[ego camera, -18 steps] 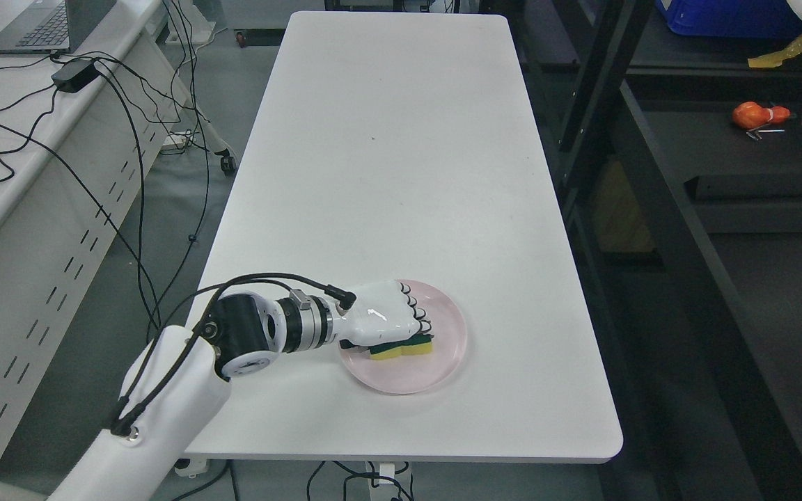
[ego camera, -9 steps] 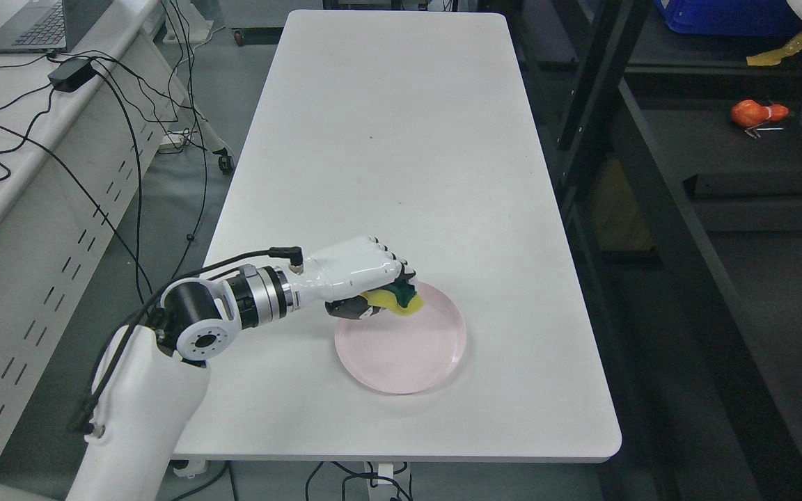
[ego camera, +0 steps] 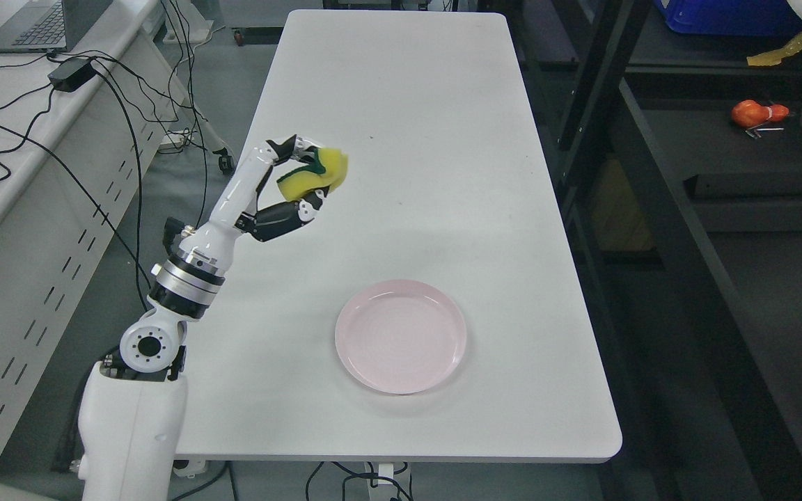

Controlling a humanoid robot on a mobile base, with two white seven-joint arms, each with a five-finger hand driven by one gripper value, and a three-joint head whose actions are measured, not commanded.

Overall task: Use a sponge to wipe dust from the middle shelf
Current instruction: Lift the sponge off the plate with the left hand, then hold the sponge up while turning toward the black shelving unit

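Observation:
My left hand [ego camera: 300, 177] is raised high above the left side of the white table [ego camera: 401, 139] and is shut on a yellow sponge with a green scouring side [ego camera: 314, 170]. The fingers curl over the sponge from above and the thumb presses from below. The pink plate [ego camera: 401, 336] on the table near the front edge is empty. A dark metal shelf unit [ego camera: 686, 181] stands to the right of the table. The right arm is out of view.
An orange object [ego camera: 756, 113] lies on a shelf board at the right, and a blue bin [ego camera: 728, 17] stands above it. A desk with a laptop [ego camera: 32, 24], a power adapter and loose cables is at the left.
My left hand lifted the sponge off the pink plate and swung it up and to the left, well above the table. The plate stayed in place.

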